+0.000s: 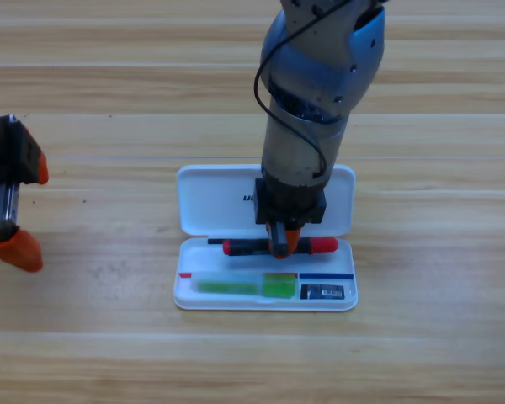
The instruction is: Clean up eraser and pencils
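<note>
1. My right gripper (281, 246) points straight down over the open white case (210, 202), which lies on the wooden table (421, 337) near the middle of the view.
2. My orange jaws are clenched on the black pencil (244, 247), one jaw on each side of its barrel. The arm's body hides most of the gripper from above.
3. The black pencil lies crosswise in the upper part of the case's lower tray, just below the hinge line. Its red ends show on both sides of my jaws, the right end longer and brighter.
4. I cannot tell whether the pencil is resting on the tray floor or held just above it.
5. The green pencil (236, 286) lies flat in the lower part of the tray, parallel to the black one and apart from it, with what looks like a translucent barrel.
6. The eraser (322, 292) sits in the tray's lower right corner, just beside the green pencil's right end.
7. The case's lid lies open and flat behind the tray, partly covered by my arm.
8. My left gripper (8, 215) waits at the left edge of the view, well apart from the case, its orange jaws spread apart and holding nothing.
</note>
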`<state>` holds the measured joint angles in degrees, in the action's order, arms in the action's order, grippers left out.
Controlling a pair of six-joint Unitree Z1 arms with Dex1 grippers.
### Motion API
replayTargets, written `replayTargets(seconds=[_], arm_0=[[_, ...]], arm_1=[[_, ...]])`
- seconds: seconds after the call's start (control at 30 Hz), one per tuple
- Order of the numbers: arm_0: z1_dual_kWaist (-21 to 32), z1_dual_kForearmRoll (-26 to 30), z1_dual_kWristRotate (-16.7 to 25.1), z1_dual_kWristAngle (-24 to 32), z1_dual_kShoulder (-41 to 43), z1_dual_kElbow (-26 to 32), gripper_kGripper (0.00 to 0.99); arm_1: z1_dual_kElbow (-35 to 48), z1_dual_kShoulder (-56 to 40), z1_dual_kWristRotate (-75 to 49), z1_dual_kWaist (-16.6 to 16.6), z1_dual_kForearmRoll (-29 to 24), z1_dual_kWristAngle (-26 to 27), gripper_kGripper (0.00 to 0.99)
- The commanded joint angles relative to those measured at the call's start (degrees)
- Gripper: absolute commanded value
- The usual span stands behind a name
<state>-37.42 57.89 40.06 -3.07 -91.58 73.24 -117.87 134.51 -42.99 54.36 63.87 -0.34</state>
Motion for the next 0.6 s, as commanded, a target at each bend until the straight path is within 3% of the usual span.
replayTargets(seconds=[0.03,0.07,0.1,0.13,0.37,0.6], arm_0=[[1.1,-0.1,0.2,0.6,-0.4,-1.6,0.99],[1.1,-0.2,0.2,0.6,-0.3,-1.6,0.99],[1.1,-0.3,0.2,0.6,-0.3,-1.6,0.99],[1.1,-0.3,0.2,0.6,-0.2,-1.6,0.99],[1.1,-0.8,0.0,0.6,-0.1,-2.3,0.99],[2.0,-3.0,-0.2,0.7,0.5,-0.7,0.99]], arm_1=[[-0.8,4.4,1.7,1.6,0.7,0.0,0.345],[-0.9,4.2,2.1,1.6,0.8,-0.1,0.644],[-1.0,4.0,2.7,1.6,0.7,-0.3,0.87],[-1.2,3.7,3.3,1.6,0.7,-0.3,0.92],[0.1,-2.9,3.7,1.6,0.8,1.4,0.957],[11.6,-21.7,5.0,1.3,-1.6,12.6,0.959]])
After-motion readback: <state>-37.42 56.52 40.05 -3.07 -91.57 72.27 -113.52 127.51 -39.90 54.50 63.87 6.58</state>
